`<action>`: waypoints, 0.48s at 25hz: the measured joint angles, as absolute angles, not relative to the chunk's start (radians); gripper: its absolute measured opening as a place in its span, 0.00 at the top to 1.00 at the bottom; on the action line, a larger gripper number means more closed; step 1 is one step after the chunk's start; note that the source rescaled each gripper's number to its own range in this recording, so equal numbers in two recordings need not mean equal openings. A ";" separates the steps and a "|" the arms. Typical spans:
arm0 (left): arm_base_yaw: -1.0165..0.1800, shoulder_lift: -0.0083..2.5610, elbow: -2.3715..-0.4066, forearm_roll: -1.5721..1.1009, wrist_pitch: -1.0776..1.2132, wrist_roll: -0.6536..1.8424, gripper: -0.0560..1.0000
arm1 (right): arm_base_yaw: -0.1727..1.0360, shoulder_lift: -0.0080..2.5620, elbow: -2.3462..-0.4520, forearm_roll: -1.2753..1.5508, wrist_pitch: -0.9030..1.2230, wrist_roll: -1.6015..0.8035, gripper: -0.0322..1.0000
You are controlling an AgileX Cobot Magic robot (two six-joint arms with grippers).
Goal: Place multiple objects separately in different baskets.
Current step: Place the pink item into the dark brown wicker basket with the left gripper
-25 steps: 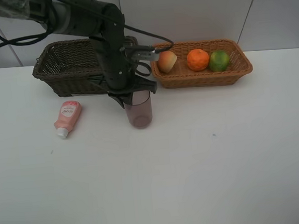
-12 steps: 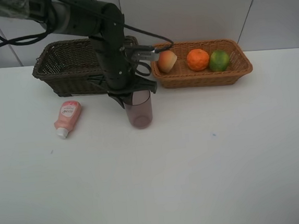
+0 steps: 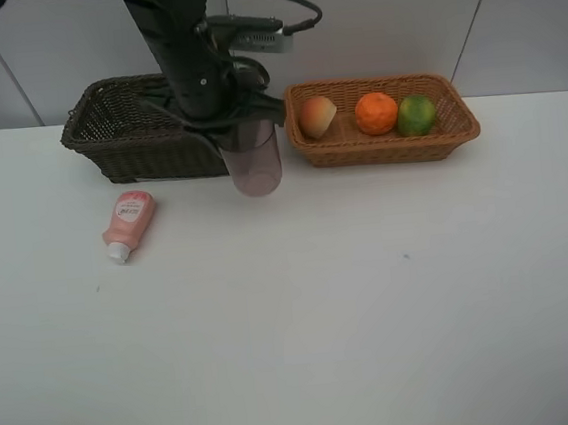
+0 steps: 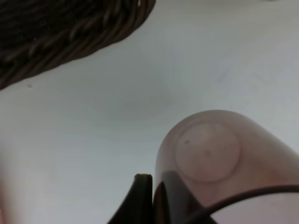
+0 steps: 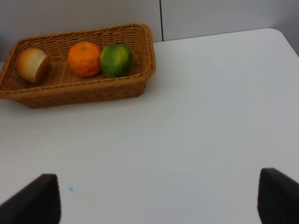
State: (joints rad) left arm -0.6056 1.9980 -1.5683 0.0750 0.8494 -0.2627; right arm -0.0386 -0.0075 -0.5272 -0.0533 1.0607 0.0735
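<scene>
left tool clenched on purple cup, airborne; thin rim grip, may clip dark basket wall and slip

- Translucent purple cup hung upright before the dark brown wicker basket's right corner.
- Pink white-capped tube lay flat nearby.
- Red-orange round fruit, orange, green citrus sat inside the shallow tan wicker basket.

pink tube, small oval label with lettering, perhaps a brand, too small to read
</scene>
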 joint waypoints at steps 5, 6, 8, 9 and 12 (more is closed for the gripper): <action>-0.555 1.939 -1.568 0.100 0.870 -0.263 0.95 | -0.039 -0.008 -0.527 -0.054 1.061 0.074 0.16; -0.543 1.932 -1.568 0.106 0.879 -0.263 0.95 | -0.039 -0.008 -0.527 -0.054 1.061 0.074 0.16; -0.512 1.919 -1.568 0.119 0.892 -0.263 0.95 | -0.039 -0.008 -0.527 -0.054 1.061 0.074 0.16; -0.499 1.911 -1.568 0.126 0.897 -0.263 0.95 | -0.039 -0.008 -0.527 -0.054 1.061 0.074 0.16; -0.449 1.887 -1.568 0.148 0.901 -0.263 0.95 | -0.039 -0.008 -0.527 -0.054 1.061 0.074 0.16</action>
